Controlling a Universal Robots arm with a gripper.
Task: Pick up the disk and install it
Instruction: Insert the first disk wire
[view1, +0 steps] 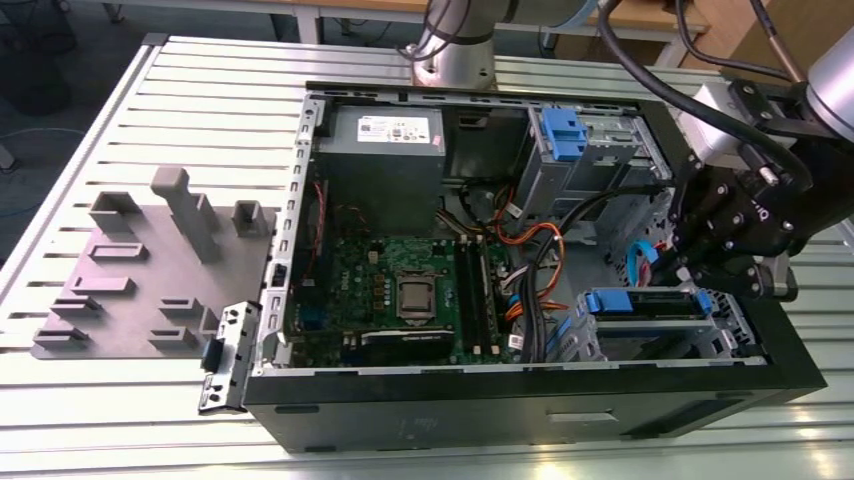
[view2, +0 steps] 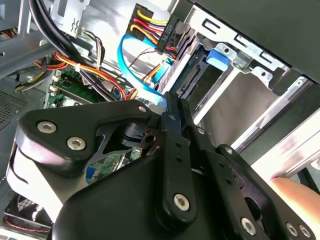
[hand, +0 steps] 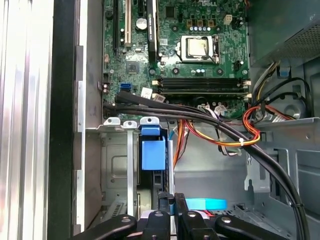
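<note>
1. The disk (view1: 650, 303) sits in the drive cage at the computer case's (view1: 534, 405) front corner, on the exterior view's right, long axis along the case's front wall
2. The gripper (view1: 711, 272) hangs down over the disk's end, its fingers (hand: 165, 210) pressed close together, whether pinching it I cannot tell

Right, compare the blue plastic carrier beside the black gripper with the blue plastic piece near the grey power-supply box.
The blue carrier lies crosswise in the exterior view; the far blue piece runs away from the camera. The carrier has the black gripper right at it; the far piece sits well apart. Both are blue plastic in grey cages.
</note>
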